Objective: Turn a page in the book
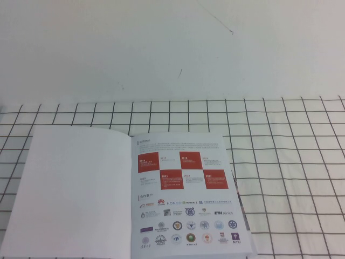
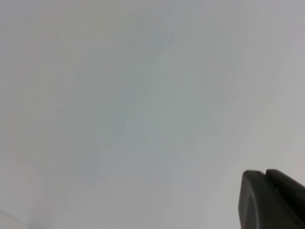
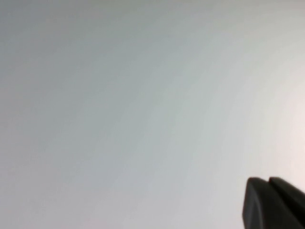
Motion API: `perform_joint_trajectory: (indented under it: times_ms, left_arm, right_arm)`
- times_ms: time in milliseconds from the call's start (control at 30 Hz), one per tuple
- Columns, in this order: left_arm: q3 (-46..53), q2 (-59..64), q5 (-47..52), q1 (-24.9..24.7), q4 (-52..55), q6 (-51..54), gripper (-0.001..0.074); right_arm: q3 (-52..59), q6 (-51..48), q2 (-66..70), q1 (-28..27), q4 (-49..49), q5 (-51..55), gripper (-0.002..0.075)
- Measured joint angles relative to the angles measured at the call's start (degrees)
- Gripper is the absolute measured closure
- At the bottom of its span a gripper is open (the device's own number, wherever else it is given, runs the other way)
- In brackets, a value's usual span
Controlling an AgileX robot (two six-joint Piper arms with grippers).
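Observation:
The book [image 1: 129, 194] lies open on the grid cloth at the near left of the high view. Its left side is a plain blank white sheet [image 1: 73, 189]. The page [image 1: 186, 189] on the right shows red checker squares above rows of small logos and lies flat. Neither arm shows in the high view. My left gripper [image 2: 265, 175] shows in the left wrist view as two dark fingertips pressed together, empty, against a plain pale surface. My right gripper [image 3: 269, 182] shows the same way in the right wrist view, tips together and empty.
A white cloth with a black grid [image 1: 291, 162] covers the table. A plain white wall [image 1: 172, 48] rises behind it. The book reaches the near edge of the view.

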Motion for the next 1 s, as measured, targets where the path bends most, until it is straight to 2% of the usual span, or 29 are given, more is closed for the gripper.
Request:
perform_joint_trajectory:
  times_ms: [200,333,600,833,1000]
  left_arm:
    - [0.0,0.0,-2.0,0.0,-1.2,-0.3,0.0738]
    - [-1.5,0.0,7.3,0.0,-1.3,0.5,0.0738]
    - [-13.8,1.1,33.4,0.0,0.3,9.6,0.0738]
    - [-21.0,13.5,52.0,0.0,-2.8,13.3,0.0738]
    - [-21.7,27.0,57.7,0.0,-16.6,24.7,0.0738]
  right_arm:
    - [0.0,0.1,0.0,0.0,3.3,-0.9,0.0728]
    - [-0.9,0.2,0.0,0.0,3.8,4.7,0.0728]
    - [-16.4,0.2,0.8,0.0,3.8,47.5,0.0728]
    - [-25.0,0.2,12.2,0.0,8.5,68.2,0.0728]
    - [-30.6,-6.9,24.8,0.0,17.4,80.1,0.0728]
